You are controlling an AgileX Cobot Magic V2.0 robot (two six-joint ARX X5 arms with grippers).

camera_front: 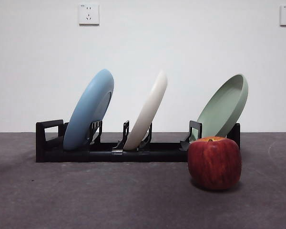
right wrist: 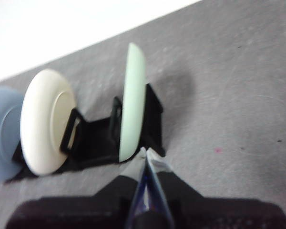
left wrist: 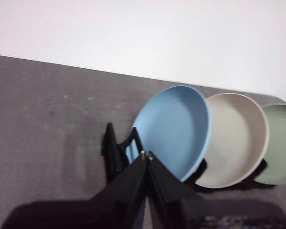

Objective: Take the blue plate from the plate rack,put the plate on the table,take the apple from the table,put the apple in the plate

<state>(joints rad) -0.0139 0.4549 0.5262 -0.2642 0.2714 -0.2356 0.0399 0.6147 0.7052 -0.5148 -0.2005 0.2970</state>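
The blue plate leans in the left slot of the black plate rack. It also shows in the left wrist view and at the edge of the right wrist view. The red apple stands on the dark grey table in front of the rack's right end. My left gripper is shut and empty, above and short of the blue plate. My right gripper is shut and empty, near the rack's other end. Neither gripper shows in the front view.
A cream-white plate leans in the rack's middle slot and a pale green plate in the right slot. A white wall with two sockets stands behind the table.
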